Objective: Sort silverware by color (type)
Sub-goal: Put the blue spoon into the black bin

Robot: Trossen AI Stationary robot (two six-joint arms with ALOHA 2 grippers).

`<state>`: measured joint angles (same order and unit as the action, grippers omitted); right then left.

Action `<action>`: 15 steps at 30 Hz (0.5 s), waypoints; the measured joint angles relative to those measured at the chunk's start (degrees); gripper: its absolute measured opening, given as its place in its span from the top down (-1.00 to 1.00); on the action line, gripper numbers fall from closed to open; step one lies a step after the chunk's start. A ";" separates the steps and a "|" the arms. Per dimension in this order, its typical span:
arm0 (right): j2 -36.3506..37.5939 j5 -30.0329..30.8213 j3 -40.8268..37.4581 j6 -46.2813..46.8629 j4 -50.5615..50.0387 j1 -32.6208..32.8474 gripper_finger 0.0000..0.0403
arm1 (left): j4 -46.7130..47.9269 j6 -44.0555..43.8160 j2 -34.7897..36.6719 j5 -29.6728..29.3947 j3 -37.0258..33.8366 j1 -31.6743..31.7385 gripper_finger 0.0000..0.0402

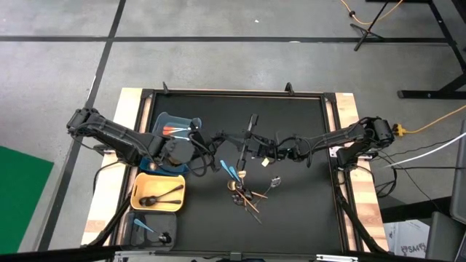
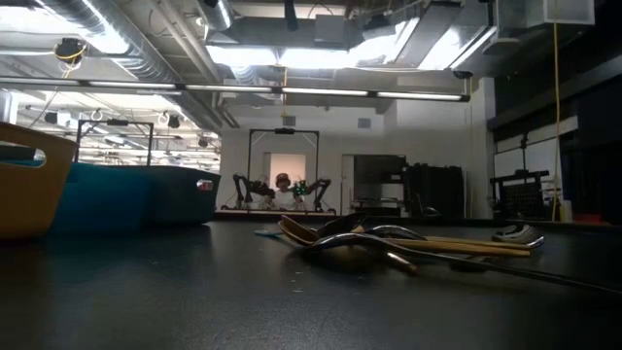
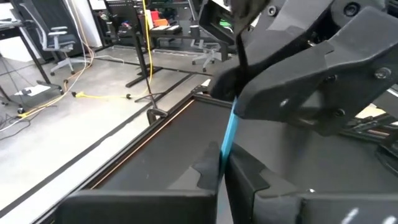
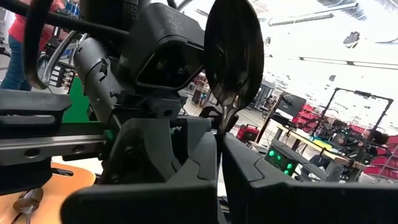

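Above the middle of the table my two grippers meet tip to tip. My right gripper (image 4: 221, 142) is shut on a black-bowled spoon (image 4: 233, 53) that stands with its bowl up (image 1: 253, 122). My left gripper (image 3: 222, 169) is shut on the same spoon's thin light blue handle. The blue handle's upper end runs up between the right gripper's fingers. Another light blue piece (image 1: 230, 172) lies flat on the mat. A heap of gold and orange-handled pieces (image 1: 246, 196) lies nearer the front edge. My left gripper pinches the spoon's thin light blue handle (image 3: 226, 152) between its two fingers, coming roughly level from the table's left and lying across it. The spoon stands nearly upright, clear of the table. My right gripper pinches the same spoon at its neck just under the bowl (image 4: 226, 121), coming roughly level from the table's right. The spoon stands upright, bowl on top.
At the left stand a blue bin (image 1: 166, 118) holding an orange-handled piece, a yellow bin (image 1: 138, 191) holding black spoons, and a grey bin (image 1: 129, 231) at the front corner holding a light blue piece. A silver-headed piece (image 1: 275, 181) lies right of the heap.
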<state>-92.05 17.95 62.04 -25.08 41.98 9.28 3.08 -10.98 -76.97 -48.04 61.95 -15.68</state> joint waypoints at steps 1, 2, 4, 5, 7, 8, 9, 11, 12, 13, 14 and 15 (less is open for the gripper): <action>0.00 0.00 0.00 -0.01 0.00 0.00 1.00 | -0.01 0.00 0.00 0.01 0.00 -0.02 0.97; 0.00 0.00 0.00 -0.02 0.00 0.00 1.00 | -0.01 0.00 0.00 0.00 0.00 -0.02 0.97; 0.00 -0.02 0.00 -0.02 -0.02 0.00 1.00 | -0.01 -0.02 0.00 -0.03 0.00 -0.02 0.97; 0.00 -0.02 0.00 -0.03 -0.02 0.00 1.00 | -0.01 -0.03 0.00 -0.04 0.00 -0.02 0.98; 0.00 -0.06 0.00 -0.02 -0.04 0.00 1.00 | 0.01 -0.07 0.00 -0.01 0.00 -0.02 0.98; 0.00 -0.06 0.00 0.00 -0.14 0.00 1.00 | 0.10 -0.09 0.00 0.01 0.00 -0.02 0.98; 0.00 -0.08 0.00 0.21 -0.19 0.00 0.99 | 0.20 -0.13 0.00 0.01 0.00 -0.02 0.98; 0.00 -0.10 0.00 0.92 -0.54 0.00 0.97 | 0.52 -0.32 0.00 0.01 0.00 -0.02 0.99; 0.00 -0.10 0.00 0.92 -0.90 0.00 0.95 | 0.72 -0.40 0.00 -0.01 0.00 -0.02 0.99; 0.00 -0.08 0.00 0.94 -1.33 0.00 0.92 | 0.94 -0.47 0.00 -0.10 0.00 -0.02 0.99; 0.00 -0.08 0.00 1.02 -1.74 0.00 0.89 | 0.99 -0.58 0.00 -0.42 0.00 -0.02 0.99; 0.00 -0.05 0.00 1.35 -2.03 0.00 0.85 | 0.99 -0.70 0.04 -0.76 0.00 -0.02 0.99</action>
<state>-92.05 17.90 62.04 -23.73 39.94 9.28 4.07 -11.69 -76.93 -48.80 61.95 -15.70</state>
